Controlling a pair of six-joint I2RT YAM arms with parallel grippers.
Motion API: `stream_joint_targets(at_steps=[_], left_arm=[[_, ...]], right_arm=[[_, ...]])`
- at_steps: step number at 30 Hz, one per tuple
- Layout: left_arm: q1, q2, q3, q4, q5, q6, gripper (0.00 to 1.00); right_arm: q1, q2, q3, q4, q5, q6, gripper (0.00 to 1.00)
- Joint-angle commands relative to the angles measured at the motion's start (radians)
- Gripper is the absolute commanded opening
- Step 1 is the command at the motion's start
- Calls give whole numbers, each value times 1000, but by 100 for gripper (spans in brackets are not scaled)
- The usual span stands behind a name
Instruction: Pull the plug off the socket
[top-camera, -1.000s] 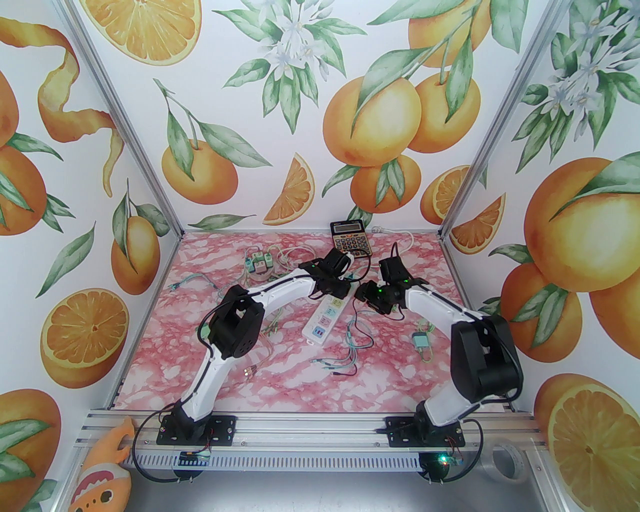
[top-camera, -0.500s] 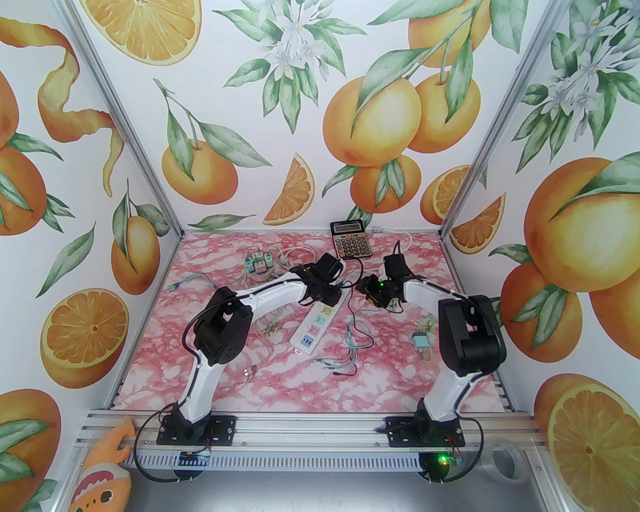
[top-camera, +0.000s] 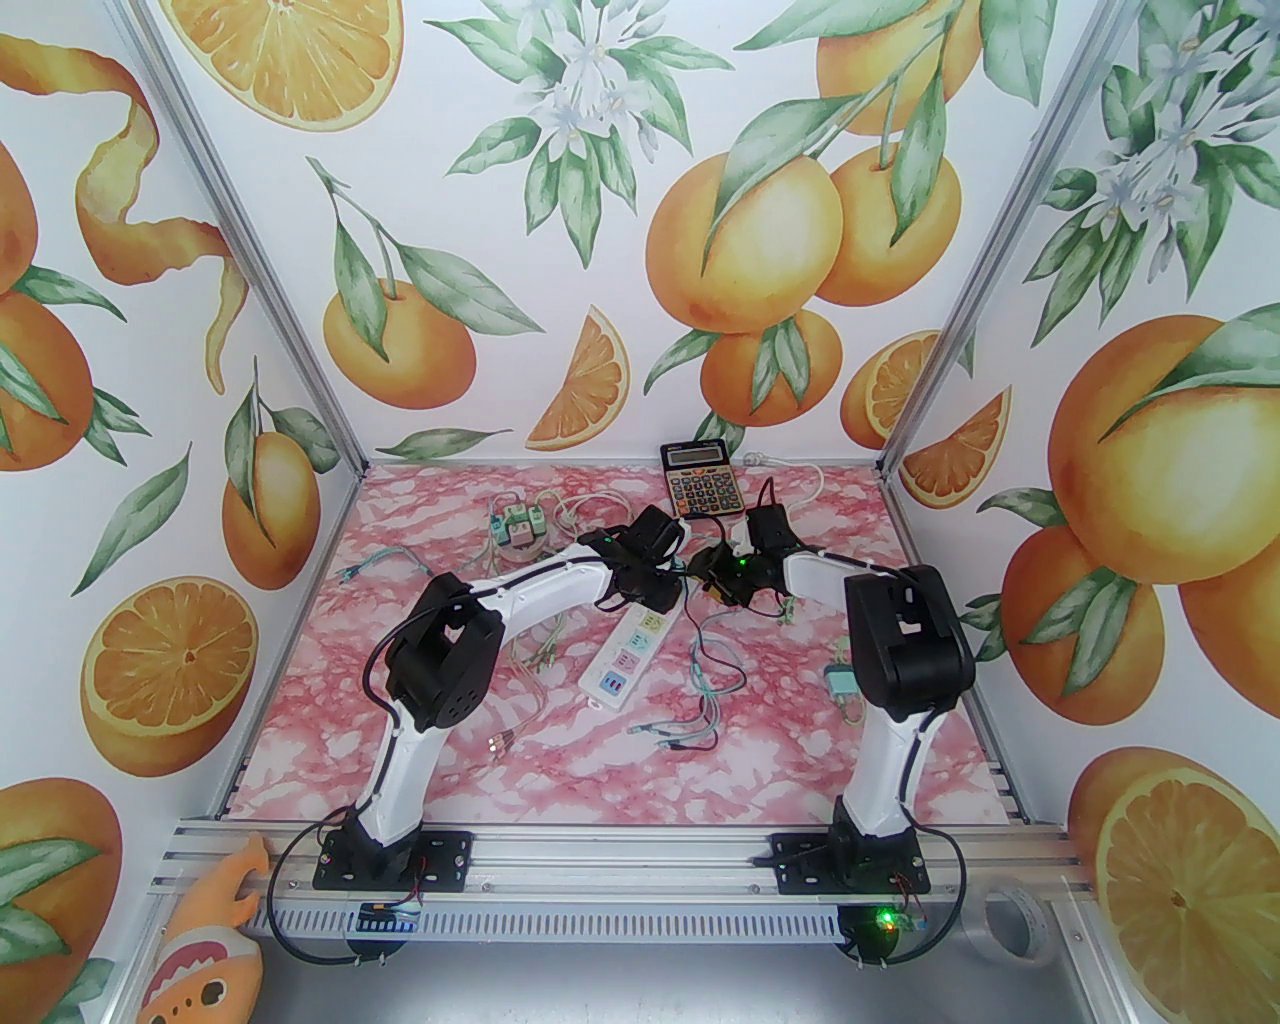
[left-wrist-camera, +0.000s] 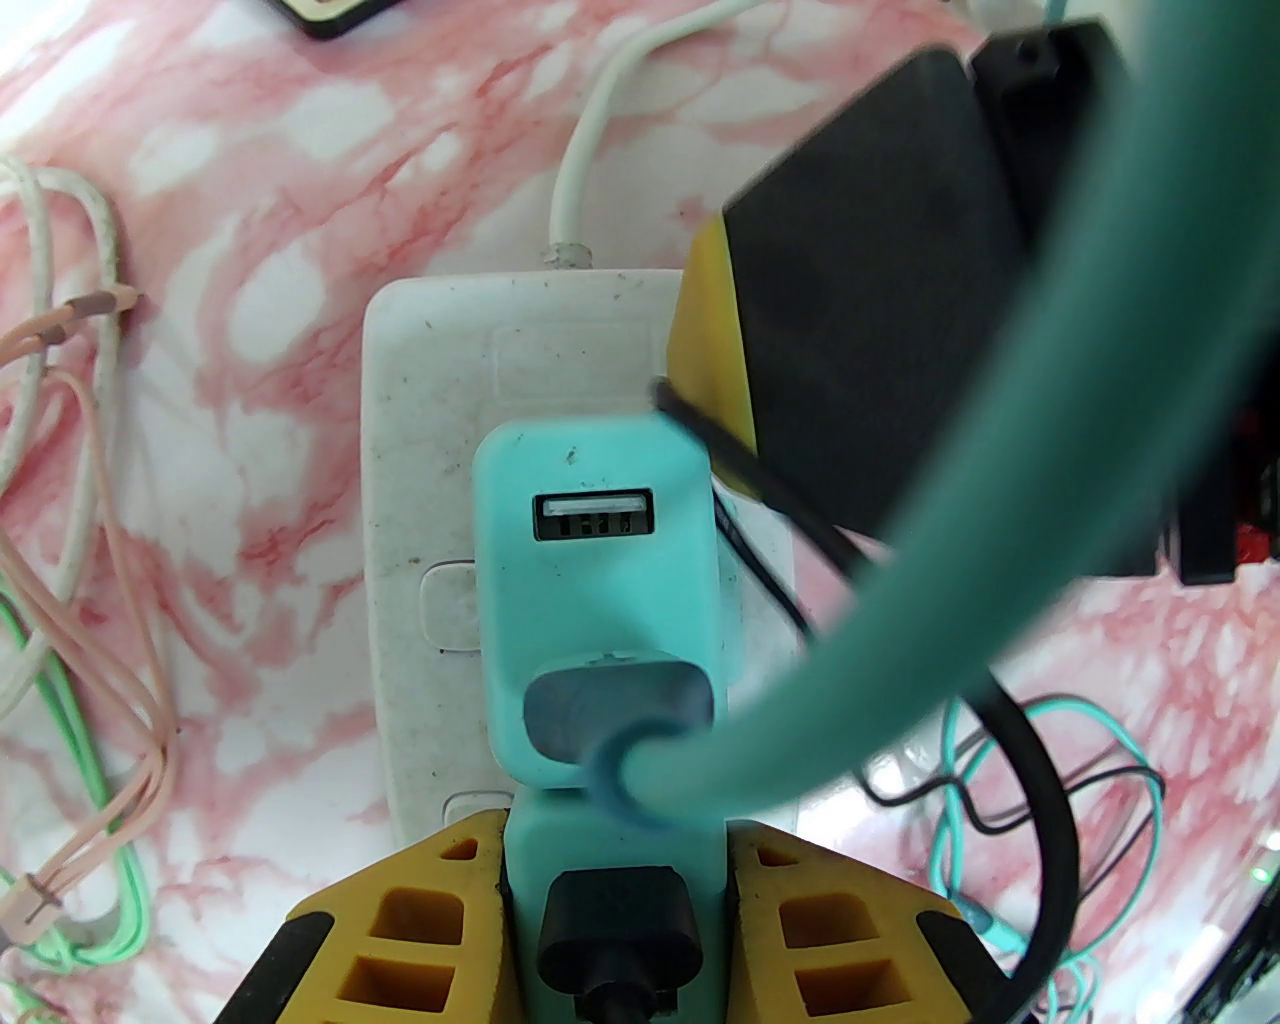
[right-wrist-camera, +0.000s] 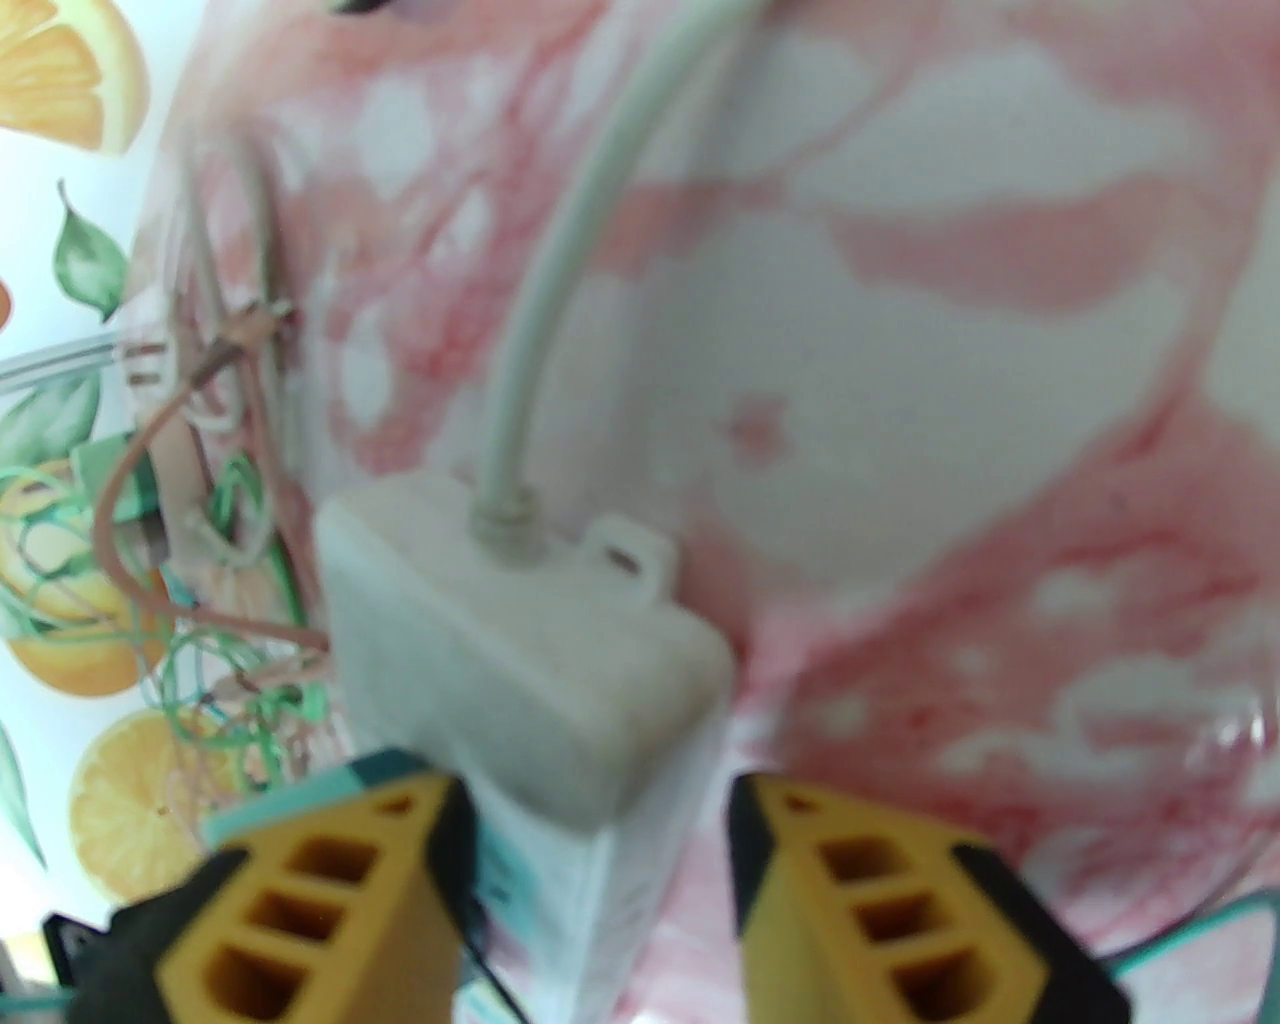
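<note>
Over the last second the power strip (top-camera: 625, 655) has been shifted leftward on the surface (top-camera: 450, 760). The right gripper (right-wrist-camera: 595, 792) has been brought over its corded end, jaws narrowed yet still spread astride the casing. The teal plug (left-wrist-camera: 680, 850) is pinched by the left gripper (left-wrist-camera: 612, 830) and appears seated in the strip; a second teal adapter (left-wrist-camera: 600, 600) is plugged in just beyond it. Once the strip is clamped, the pull is judged ready to be made.
</note>
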Motion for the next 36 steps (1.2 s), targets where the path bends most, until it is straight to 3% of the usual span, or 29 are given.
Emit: stream_joint_targets(at_steps=[1,4,11,13,18,26,36], left_arm=[[-2,-36,-1,-56,39,11,23],[-10,-37,1,-63,7,24,23],[-77,-50,-1,-74,-219,95,18],[-87,-56,-7,-67,-240,103,17],[-62,-62,2,-77,-162,48,16],[24,-112,15,-62,76,-54,17],[-5,-156,27,-130,-65,15,18]], right_arm=[[12,48,38,-130,84,-35,38],[12,64,43,-197,138,-57,35],[15,83,42,-252,195,-68,35],[16,88,48,-268,210,-71,35],[21,96,62,-302,239,-89,35],[26,92,75,-326,259,-101,34],[27,75,94,-340,252,-106,34]])
